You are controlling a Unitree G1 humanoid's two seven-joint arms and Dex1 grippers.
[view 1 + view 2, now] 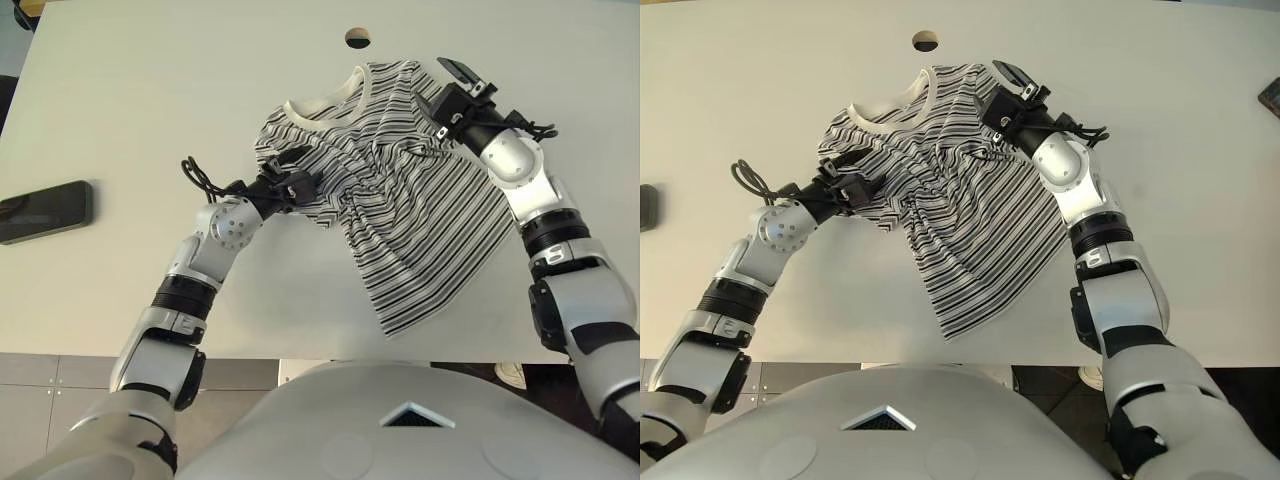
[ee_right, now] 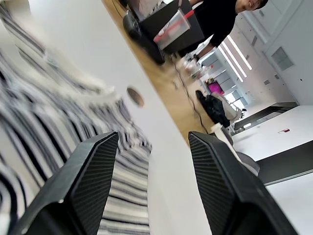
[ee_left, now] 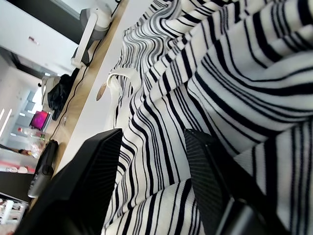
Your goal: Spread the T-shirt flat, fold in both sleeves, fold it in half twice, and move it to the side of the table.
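Observation:
A black-and-white striped T-shirt [image 1: 400, 210] lies crumpled on the white table [image 1: 150, 110], its white collar [image 1: 325, 100] toward the far side. My left gripper [image 1: 287, 178] is at the shirt's left sleeve. In the left wrist view its fingers [image 3: 93, 176] stand open with striped cloth lying in the gap. My right gripper [image 1: 452, 92] hovers over the shirt's far right shoulder. It is open [image 2: 152, 139], with cloth below it and nothing held.
A dark flat phone-like object [image 1: 45, 210] lies at the table's left. A round cable hole [image 1: 357, 38] sits just beyond the collar. Another dark item [image 1: 1270, 98] shows at the far right edge. Bare tabletop surrounds the shirt.

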